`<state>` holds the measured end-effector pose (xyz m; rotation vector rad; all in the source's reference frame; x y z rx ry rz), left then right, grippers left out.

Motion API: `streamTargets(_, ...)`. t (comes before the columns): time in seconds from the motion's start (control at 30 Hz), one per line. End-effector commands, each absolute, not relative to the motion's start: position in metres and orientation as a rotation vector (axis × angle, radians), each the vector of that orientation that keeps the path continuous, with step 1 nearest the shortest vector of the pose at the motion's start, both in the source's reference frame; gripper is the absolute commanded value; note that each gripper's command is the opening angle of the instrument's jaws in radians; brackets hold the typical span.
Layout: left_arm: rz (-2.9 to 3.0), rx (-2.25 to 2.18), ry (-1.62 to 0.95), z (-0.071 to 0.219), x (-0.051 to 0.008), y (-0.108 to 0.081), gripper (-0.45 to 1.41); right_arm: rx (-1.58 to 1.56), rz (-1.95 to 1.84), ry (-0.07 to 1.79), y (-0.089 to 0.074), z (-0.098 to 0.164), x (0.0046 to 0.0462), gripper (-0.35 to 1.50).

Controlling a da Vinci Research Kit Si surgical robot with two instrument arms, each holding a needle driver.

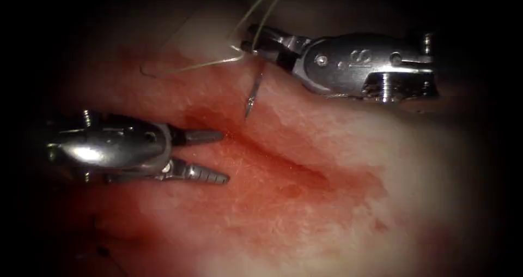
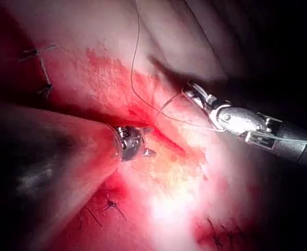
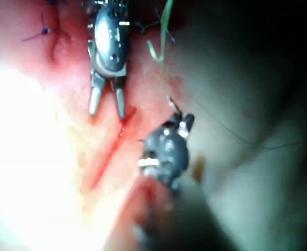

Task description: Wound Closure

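While clamped on the needle (image 1: 251,94) above the cut (image 1: 272,157), right tool (image 1: 251,43); left tool (image 1: 224,156) jaws apart, empty.

My endoscope looks down from above-front at the red-stained pale pork tissue (image 1: 305,211). Each wrist cam looks along its shaft, very close. All three share the dark red slit of the cut (image 1: 272,154).

Right tool (image 3: 179,121) sits just beside the cut (image 3: 109,151) in the tissue (image 3: 44,130). Left tool (image 3: 106,107), jaws spread, points at the cut. Thread (image 3: 237,137) trails away.
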<state>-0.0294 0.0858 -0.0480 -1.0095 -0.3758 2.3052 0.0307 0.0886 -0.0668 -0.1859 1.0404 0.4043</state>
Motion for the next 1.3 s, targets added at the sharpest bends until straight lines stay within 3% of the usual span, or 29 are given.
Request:
streamTargets(0.03,2.313,-1.006,-0.385,-0.0473,-0.03,0.0853,0.61,-0.191,0.407,1.048,0.0888,-0.0665,0.0314,-0.35)
streamTargets(1.3,2.325,-0.968,-0.462,-0.0433,-0.03,0.0835,0.61,-0.251,0.386,1.053,0.0874,-0.0653,0.0332,-0.35)
